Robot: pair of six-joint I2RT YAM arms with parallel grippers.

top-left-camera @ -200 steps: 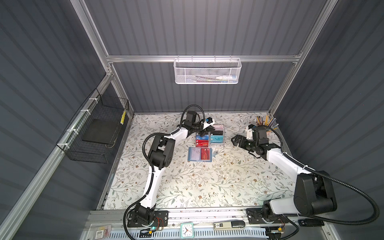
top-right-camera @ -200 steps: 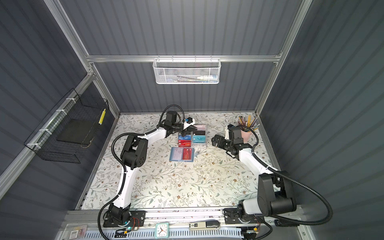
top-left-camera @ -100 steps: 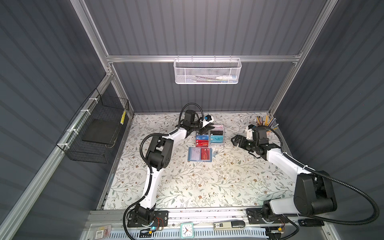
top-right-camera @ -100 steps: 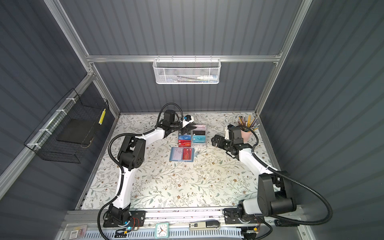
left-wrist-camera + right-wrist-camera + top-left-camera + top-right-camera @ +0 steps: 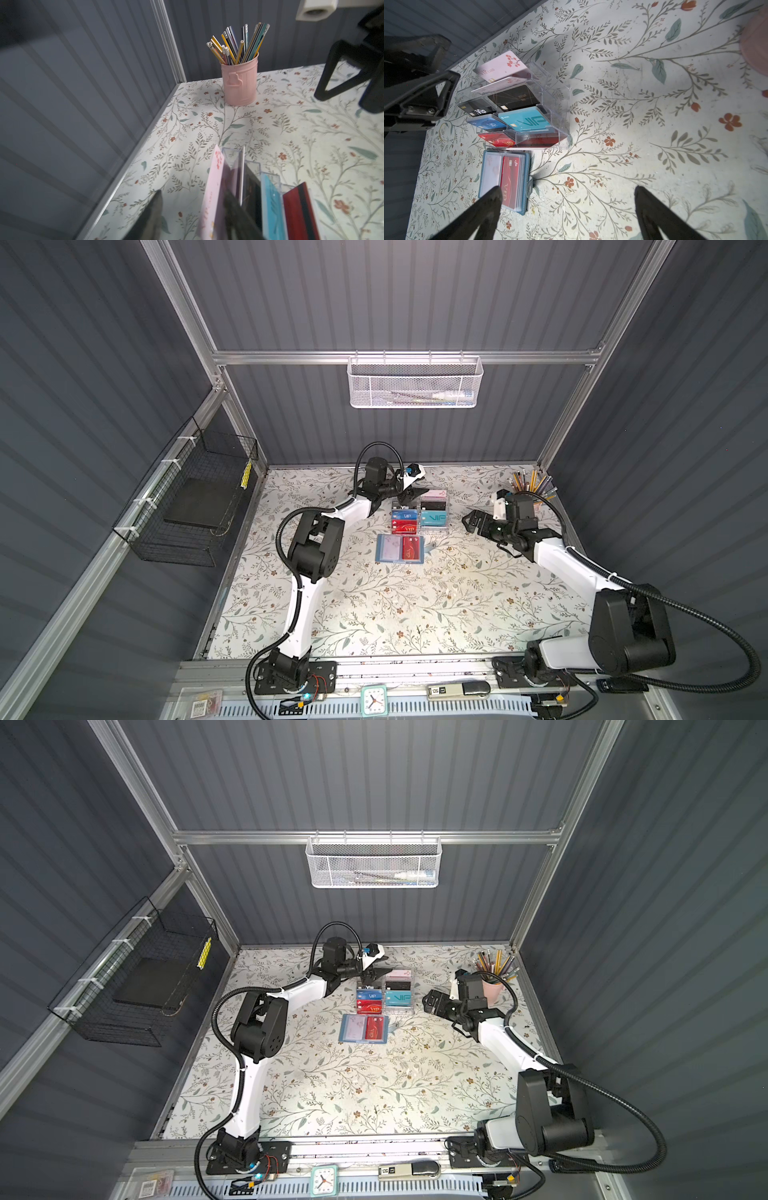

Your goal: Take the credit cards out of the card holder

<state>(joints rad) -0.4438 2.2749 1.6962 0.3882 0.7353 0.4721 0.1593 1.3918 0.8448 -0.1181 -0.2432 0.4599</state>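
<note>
On the floral table (image 5: 415, 610), in front of the clear rack (image 5: 559, 116), the card holder (image 5: 527, 166) lies open, a red card (image 5: 510, 180) in its sleeve; unheld, it may slide when we pull. Our right gripper (image 5: 568, 188) hovers nearby with jaws apart and empty. Our left gripper (image 5: 192, 195), also apart, hangs close by a pink card (image 5: 212, 187) and could knock it.

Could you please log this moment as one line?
left gripper: open at rack | right gripper: open, empty | wallet: open, red card inside

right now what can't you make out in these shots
- Card holder, right wrist view: any cards behind the red card are hidden by stacked sleeves.
- Pink cup, right wrist view: cut off by the edge, blurred.
- White basket, both top views: contents too small through the mesh.
</note>
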